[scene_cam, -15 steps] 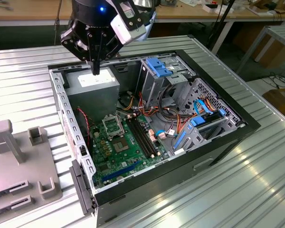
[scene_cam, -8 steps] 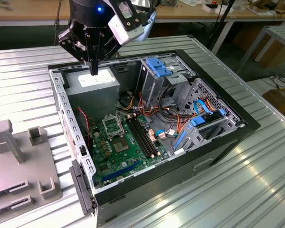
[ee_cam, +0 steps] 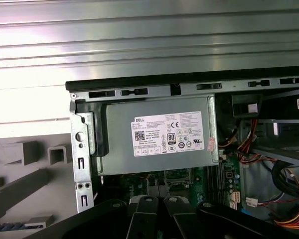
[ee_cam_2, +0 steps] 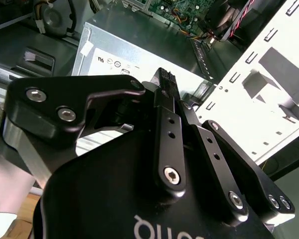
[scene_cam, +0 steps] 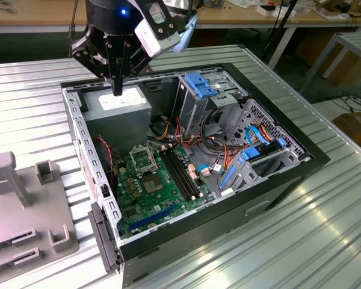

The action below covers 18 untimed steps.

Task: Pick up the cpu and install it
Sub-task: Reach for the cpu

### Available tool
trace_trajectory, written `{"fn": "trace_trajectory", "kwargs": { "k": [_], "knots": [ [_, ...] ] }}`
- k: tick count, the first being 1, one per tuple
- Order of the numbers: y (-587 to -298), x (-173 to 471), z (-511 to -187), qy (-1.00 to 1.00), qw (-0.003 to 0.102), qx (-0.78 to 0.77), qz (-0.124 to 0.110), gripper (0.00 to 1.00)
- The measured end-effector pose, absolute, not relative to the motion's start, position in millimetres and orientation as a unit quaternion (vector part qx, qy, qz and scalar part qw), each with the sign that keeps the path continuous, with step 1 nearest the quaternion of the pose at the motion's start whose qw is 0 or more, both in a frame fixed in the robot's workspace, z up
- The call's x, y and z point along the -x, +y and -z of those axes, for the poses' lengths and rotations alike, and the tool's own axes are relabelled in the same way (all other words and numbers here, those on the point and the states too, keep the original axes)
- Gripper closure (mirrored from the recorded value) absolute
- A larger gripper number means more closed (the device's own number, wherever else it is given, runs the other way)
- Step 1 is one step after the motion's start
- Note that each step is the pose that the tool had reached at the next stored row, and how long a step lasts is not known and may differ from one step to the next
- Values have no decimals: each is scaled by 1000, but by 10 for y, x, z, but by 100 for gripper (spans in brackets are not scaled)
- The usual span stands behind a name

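1. cpu [scene_cam: 151,182]: as far as I can tell, it is the small dull grey square lying flat on the green motherboard [scene_cam: 132,201], just below the centre of the exterior view. It sits just beside the hinged socket frame [scene_cam: 141,159], on the lower side.
2. My gripper [scene_cam: 116,90] hangs in the upper left of the exterior view, over the power supply [scene_cam: 117,105] at the far end of the open computer case [scene_cam: 313,158]. It is well apart from the cpu.
3. Its fingers are pressed together with nothing between them. The second wrist view shows the black tips [ee_cam_2: 163,78] meeting above the power supply's grey lid.
4. Handling, as I judge it: the chip is light, stiff and thin, and its smooth metal top is likely slippery. Its underside contacts and the socket's pins would be easy to damage.
5. Where to hold, as I judge it: by two opposite edges, kept level, never on the underside. It lies low among board parts, so little edge is free.
6. Writing: a white label [ee_cam: 168,135] with dense print and marks is stuck on the power supply. Partial white lettering shows on my gripper body in the second wrist view. I leave both unread.
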State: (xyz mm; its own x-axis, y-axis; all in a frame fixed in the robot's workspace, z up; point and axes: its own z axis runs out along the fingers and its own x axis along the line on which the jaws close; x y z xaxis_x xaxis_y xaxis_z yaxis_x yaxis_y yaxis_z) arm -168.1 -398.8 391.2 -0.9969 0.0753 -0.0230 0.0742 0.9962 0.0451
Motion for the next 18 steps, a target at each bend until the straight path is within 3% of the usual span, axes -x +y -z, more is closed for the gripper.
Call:
{"fn": "trace_trajectory", "kwargs": {
  "k": [18],
  "knots": [
    [-3988, 1754, -3905, 999, 12, -37, -22, 89]
  ]
}}
